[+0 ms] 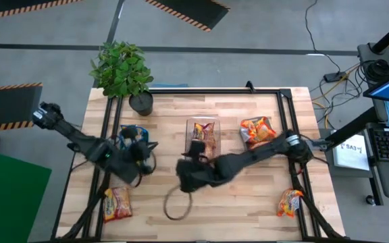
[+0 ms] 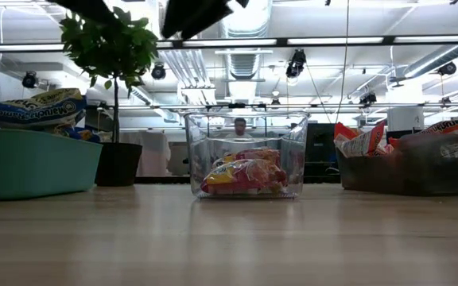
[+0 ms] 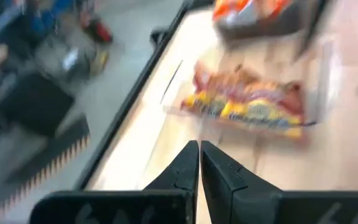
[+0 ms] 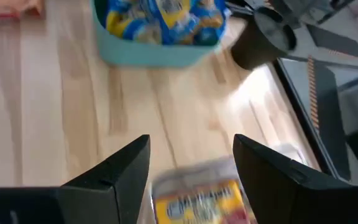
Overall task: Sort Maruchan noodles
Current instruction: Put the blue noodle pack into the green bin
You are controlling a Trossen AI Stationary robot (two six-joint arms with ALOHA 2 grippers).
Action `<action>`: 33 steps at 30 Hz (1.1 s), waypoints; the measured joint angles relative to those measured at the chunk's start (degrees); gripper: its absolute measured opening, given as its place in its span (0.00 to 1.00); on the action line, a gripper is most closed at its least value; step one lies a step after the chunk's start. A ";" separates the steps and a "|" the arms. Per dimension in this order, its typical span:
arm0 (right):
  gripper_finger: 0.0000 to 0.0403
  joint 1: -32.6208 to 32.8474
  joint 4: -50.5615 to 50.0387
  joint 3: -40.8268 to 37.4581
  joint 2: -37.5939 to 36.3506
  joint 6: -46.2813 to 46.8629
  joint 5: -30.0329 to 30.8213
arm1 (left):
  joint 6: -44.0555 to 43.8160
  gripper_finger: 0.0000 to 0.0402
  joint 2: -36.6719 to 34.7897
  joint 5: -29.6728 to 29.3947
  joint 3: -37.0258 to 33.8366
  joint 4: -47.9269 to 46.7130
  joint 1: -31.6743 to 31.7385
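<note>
Two dark jointed arms (image 1: 242,160) end in black, wedge-shaped fingers (image 4: 120,171).

A potted plant (image 1: 121,71) stands at the table's (image 1: 242,202) 11 o'clock corner. 3 bins sit mid-table: teal (image 2: 30,163) at 9 o'clock, clear (image 2: 246,155) centre, dark grey (image 2: 420,168) toward 2 o'clock.

bins (image 1: 203,135): 3 | loose packets (image 1: 117,203): 2 | plant (image 1: 121,69): 1
</note>
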 joint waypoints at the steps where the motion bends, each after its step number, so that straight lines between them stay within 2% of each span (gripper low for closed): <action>1: 0.54 0.89 0.14 -2.59 -1.85 1.06 0.97 | -1.81 0.00 0.07 1.02 -0.26 -1.09 1.76; 5: 0.54 4.41 3.75 -14.14 -9.79 4.46 3.35 | -11.90 0.00 0.56 3.57 -0.69 -9.27 6.59; 11: 0.54 7.71 17.90 -31.96 -19.65 5.78 7.07 | -27.53 0.00 1.07 8.68 -0.87 -19.02 8.94; 19: 0.54 7.79 36.90 -48.92 -29.01 3.88 7.20 | -31.04 0.00 1.14 9.08 -2.71 -19.10 11.33; 25: 0.54 7.79 50.57 -56.95 -31.25 0.66 6.54 | -31.46 0.00 2.03 13.09 -4.34 -19.26 14.00; 33: 0.54 7.79 52.59 -59.48 -31.36 1.08 6.54 | -34.07 0.00 4.16 24.67 -5.30 -22.44 15.37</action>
